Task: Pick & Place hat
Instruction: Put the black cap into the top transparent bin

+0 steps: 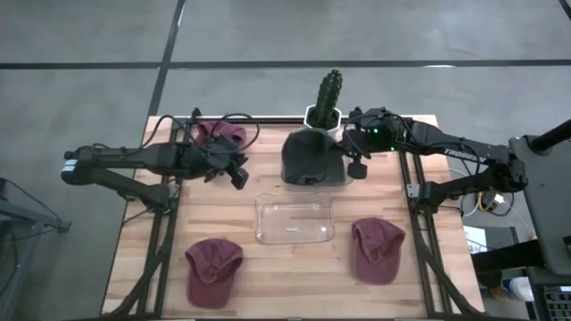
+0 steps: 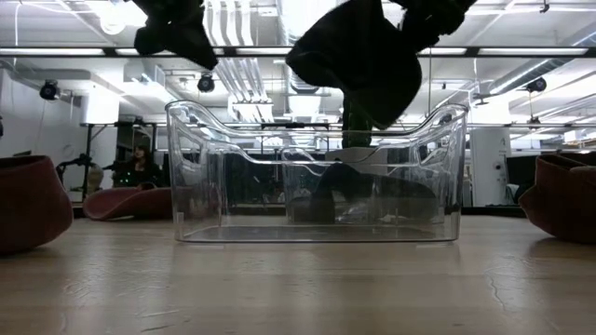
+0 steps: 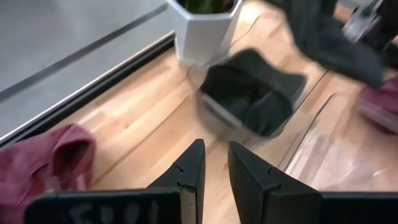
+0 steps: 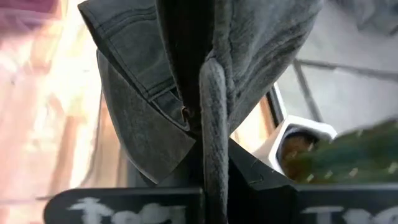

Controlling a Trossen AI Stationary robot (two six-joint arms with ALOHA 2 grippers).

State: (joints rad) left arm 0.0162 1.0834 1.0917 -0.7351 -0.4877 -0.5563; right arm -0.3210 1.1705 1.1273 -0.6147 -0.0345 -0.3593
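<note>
A dark grey hat (image 2: 368, 65) hangs in the air behind the clear plastic bin (image 1: 294, 218), with my right gripper (image 1: 357, 166) shut on it. Below it, a second dark hat (image 3: 249, 93) lies in a second clear bin beside the white cactus pot (image 1: 321, 116). My left gripper (image 3: 214, 165) hovers over the table left of the dark hats, fingers slightly apart and holding nothing. Three maroon hats lie on the table: far left (image 1: 223, 134), near left (image 1: 214, 269) and near right (image 1: 377, 250). My right gripper pinches a thick rolled edge of the dark grey hat (image 4: 214, 118) between its two fingers. The fingers slant down from the table's right side. The hat is lifted clear, and its crown and brim hang slack (image 4: 143, 118) around and below the fingers.
One clear bin (image 2: 317, 177) stands in the middle of the table, nearer than the dark hats. The cactus (image 1: 328, 89) rises at the far edge, close to my right gripper. Bare wood lies between the bin and the maroon hats.
</note>
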